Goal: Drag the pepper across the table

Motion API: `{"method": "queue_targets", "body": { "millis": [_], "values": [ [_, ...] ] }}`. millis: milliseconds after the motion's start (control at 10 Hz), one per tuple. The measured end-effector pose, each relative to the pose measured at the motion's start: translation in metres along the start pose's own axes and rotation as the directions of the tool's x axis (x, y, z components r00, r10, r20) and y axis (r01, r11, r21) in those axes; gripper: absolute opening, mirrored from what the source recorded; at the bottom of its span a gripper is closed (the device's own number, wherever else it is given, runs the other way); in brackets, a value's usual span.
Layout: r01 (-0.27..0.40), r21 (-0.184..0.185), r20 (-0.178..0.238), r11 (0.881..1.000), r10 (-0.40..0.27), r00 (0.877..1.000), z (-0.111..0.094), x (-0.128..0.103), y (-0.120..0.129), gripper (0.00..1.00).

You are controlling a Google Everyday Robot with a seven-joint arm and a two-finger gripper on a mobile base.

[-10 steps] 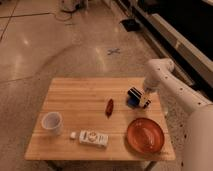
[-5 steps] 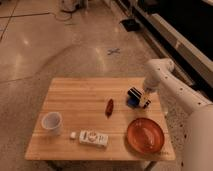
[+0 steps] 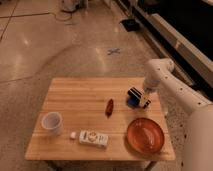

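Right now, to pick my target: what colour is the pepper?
Dark red, camera view. The pepper lies on the table, the gripper just right of it.

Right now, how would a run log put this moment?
gripper: above table, beside pepper, apart | pepper: lying free | drag: not begun

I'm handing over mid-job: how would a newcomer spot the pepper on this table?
On the light wooden table, look near the middle, just left of the end effector at the right side and beyond the orange plate. The pepper is the small slim dark-red sliver lying there, far smaller than the plate or white cup.
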Motion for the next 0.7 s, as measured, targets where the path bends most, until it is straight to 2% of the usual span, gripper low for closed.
{"method": "queue_targets", "body": {
  "millis": [300,400,500,600,700],
  "values": [
    [0.004,0.000,0.000,1.000,-0.004,1.000,0.000,0.000,0.000,0.80],
    [0.024,-0.002,0.006,1.000,-0.024,1.000,0.000,-0.003,0.002,0.80],
    [0.091,-0.008,0.027,0.996,-0.091,0.995,0.002,-0.019,0.010,0.80],
    [0.177,-0.015,0.055,0.984,-0.176,0.983,0.005,-0.040,0.021,0.80],
    [0.256,-0.021,0.083,0.967,-0.253,0.964,0.008,-0.059,0.033,0.80]
  ]
}}
